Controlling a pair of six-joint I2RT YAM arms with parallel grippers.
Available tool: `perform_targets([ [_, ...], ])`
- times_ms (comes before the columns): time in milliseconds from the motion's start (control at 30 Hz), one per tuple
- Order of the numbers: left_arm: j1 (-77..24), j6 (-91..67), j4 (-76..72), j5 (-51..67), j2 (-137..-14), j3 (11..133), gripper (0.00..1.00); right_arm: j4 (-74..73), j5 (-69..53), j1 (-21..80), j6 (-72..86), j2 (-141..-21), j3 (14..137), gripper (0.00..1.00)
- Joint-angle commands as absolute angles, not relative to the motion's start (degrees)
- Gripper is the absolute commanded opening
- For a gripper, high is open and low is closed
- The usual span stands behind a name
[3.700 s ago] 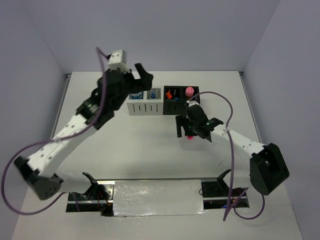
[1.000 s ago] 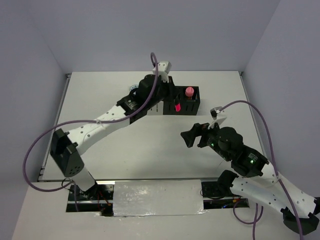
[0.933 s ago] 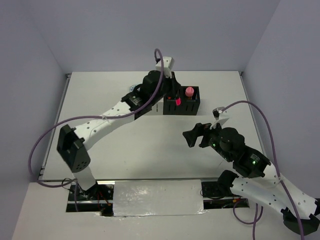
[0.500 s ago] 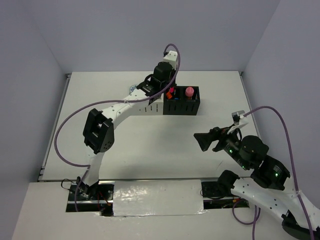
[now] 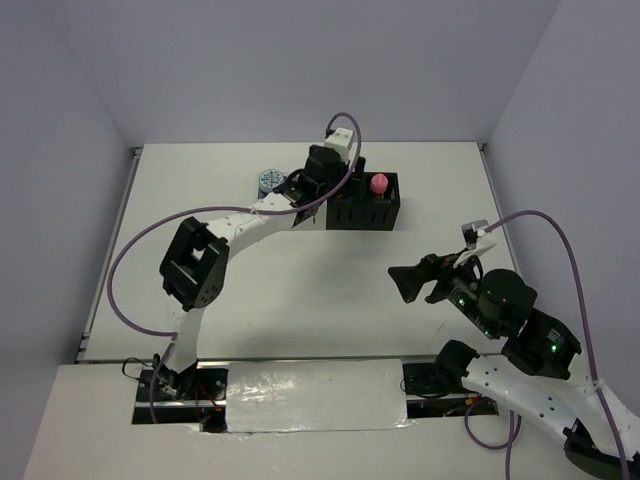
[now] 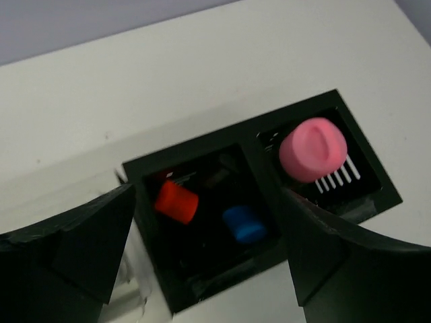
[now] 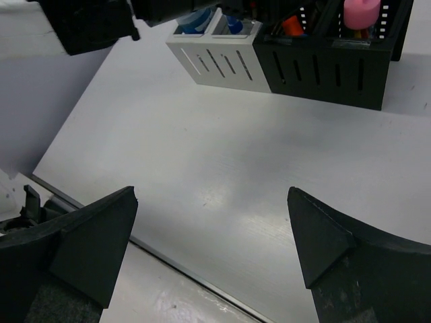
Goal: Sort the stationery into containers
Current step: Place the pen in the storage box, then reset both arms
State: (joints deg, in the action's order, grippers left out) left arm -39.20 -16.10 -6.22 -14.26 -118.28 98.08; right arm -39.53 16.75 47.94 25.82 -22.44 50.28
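Note:
The black organiser [image 5: 364,212] stands at the back of the table. Its right compartment holds the pink capped cylinder [image 5: 378,184]. In the left wrist view its left compartment [image 6: 202,222] holds an orange cap [image 6: 176,202] and a blue cap [image 6: 244,224], with the pink cylinder [image 6: 313,149] to their right. My left gripper [image 5: 335,190] hovers over that left compartment, open and empty [image 6: 209,259]. The white organiser [image 7: 222,57] is mostly hidden under my left arm from above; a blue-white disc [image 5: 268,179] shows beside it. My right gripper [image 5: 415,283] is open and empty above bare table [image 7: 212,235].
The right wrist view shows both organisers side by side, the black one [image 7: 330,64] to the right of the white one, with blue items [image 7: 195,20] in the white one. The table's front edge [image 7: 135,245] runs below my right fingers. Purple cables loop off both arms.
My left gripper carried a pink-capped item to the black organiser's left compartment and now stands open over it. My right arm drew back toward its base.

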Motion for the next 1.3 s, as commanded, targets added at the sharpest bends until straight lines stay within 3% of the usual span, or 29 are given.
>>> perform_targets([
  [0, -39.9, -19.1, -9.6, -17.5, -107.1, 95.1, 0.99, -40.0, 17.6, 47.6, 24.7, -23.6, 51.2, 1.0],
  [233, -39.8, -28.5, 15.0, -31.5, -86.9, 92.3, 0.99, -41.8, 19.0, 47.7, 24.3, -21.5, 53.0, 1.0],
  [567, -39.7, -35.4, 41.4, -41.2, -51.2, 75.9, 0.99, -48.9, 21.4, 47.7, 20.8, -21.4, 62.0, 1.0],
  [733, -39.7, -35.8, 53.7, -47.4, -42.6, 74.4, 0.99, -55.9, 27.8, 47.7, 19.3, -22.9, 68.5, 1.0],
  [967, -39.7, -35.9, 59.7, -51.5, -32.3, 69.4, 0.99, -63.3, 34.3, 47.8, 18.5, -21.7, 71.3, 1.0],
  [1267, -39.7, -38.3, 64.8, -52.8, -28.2, 69.2, 0.99, -64.9, 35.8, 47.8, 19.6, -19.2, 70.5, 1.0],
])
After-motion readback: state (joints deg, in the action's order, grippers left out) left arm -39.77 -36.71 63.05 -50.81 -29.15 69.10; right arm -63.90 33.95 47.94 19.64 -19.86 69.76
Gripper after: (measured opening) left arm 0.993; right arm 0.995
